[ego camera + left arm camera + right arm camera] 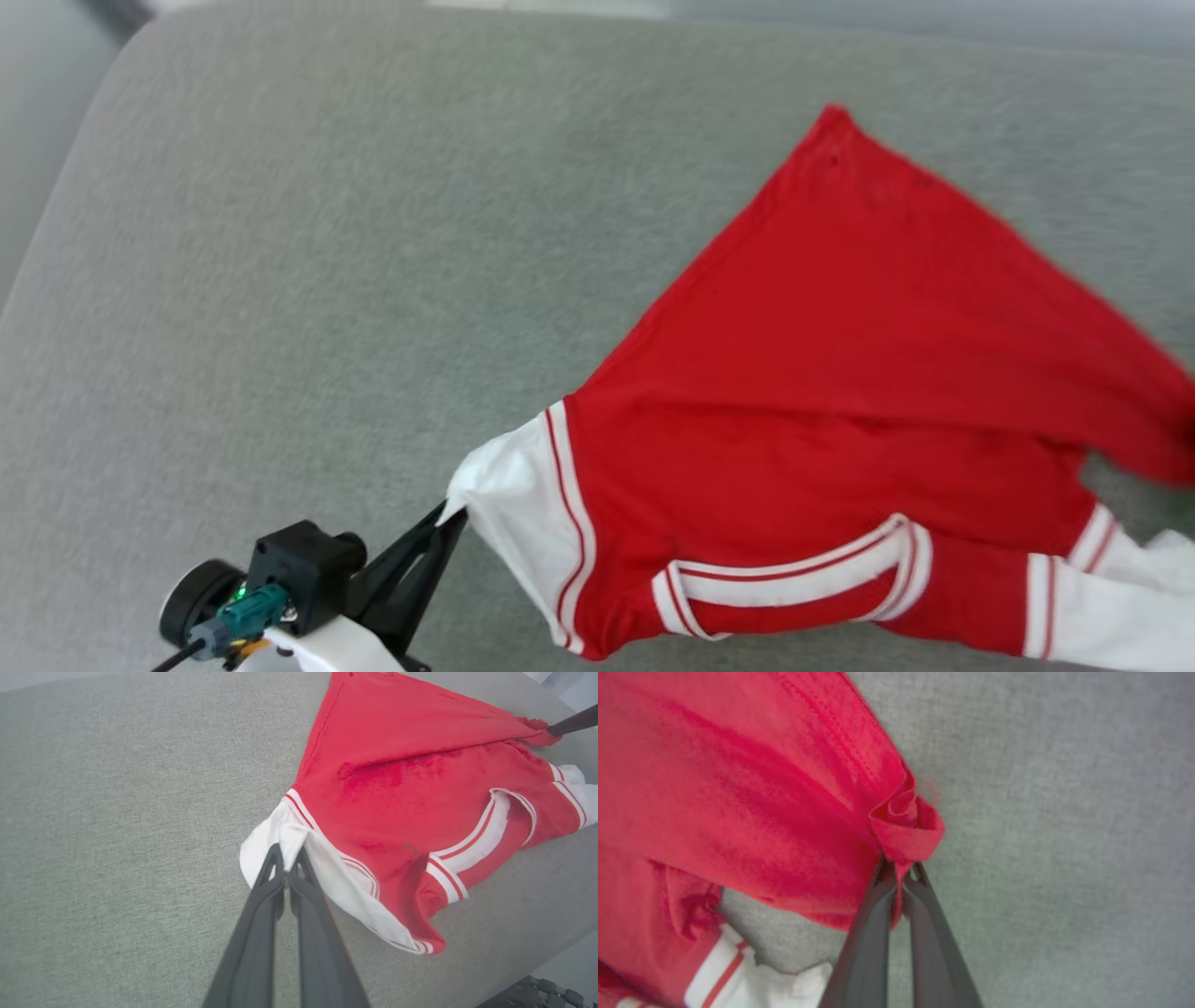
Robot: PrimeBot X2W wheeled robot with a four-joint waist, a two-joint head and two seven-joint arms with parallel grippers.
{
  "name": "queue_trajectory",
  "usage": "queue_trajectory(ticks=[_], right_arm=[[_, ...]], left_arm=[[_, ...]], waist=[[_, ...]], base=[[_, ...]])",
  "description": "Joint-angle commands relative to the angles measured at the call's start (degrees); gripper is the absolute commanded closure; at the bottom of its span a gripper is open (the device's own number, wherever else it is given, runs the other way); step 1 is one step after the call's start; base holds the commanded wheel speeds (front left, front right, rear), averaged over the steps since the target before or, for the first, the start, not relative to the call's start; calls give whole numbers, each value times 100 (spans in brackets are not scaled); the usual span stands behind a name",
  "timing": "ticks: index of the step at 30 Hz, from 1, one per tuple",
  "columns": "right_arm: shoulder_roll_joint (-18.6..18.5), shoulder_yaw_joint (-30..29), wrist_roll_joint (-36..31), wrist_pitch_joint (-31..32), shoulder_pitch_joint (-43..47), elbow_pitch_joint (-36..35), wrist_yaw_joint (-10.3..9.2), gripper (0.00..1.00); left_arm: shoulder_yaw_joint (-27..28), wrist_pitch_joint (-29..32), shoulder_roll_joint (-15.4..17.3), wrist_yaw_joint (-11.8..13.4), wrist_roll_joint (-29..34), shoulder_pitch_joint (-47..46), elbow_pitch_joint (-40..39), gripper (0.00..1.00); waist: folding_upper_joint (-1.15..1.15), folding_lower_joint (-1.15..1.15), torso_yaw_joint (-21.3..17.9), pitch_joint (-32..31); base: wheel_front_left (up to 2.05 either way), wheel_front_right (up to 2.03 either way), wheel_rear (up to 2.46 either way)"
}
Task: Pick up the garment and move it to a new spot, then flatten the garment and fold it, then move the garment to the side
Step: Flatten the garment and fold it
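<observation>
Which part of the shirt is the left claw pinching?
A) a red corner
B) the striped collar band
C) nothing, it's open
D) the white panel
D: the left claw is shut on the white panel of the shirt, just outside the red-and-white striped trim.

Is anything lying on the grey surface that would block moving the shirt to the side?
Nothing visible does. The left gripper and the right gripper are both shut on the shirt, and no object lies on the grey surface around it.
</observation>
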Motion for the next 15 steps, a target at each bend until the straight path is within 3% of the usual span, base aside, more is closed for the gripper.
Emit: queue_trajectory(ticks=[1, 15], right_arm=[[120, -34, 141, -84, 652, -195, -4, 100], [867, -709, 277, -683, 2915, -1339, -4, 100]], left_arm=[[50, -47, 66, 71, -73, 176, 68, 100], [56, -221, 22, 73, -311, 502, 360, 100]], waist=[[0, 0, -494, -518], [0, 0, -782, -939]], base=[[0, 0, 0], [0, 0, 0]])
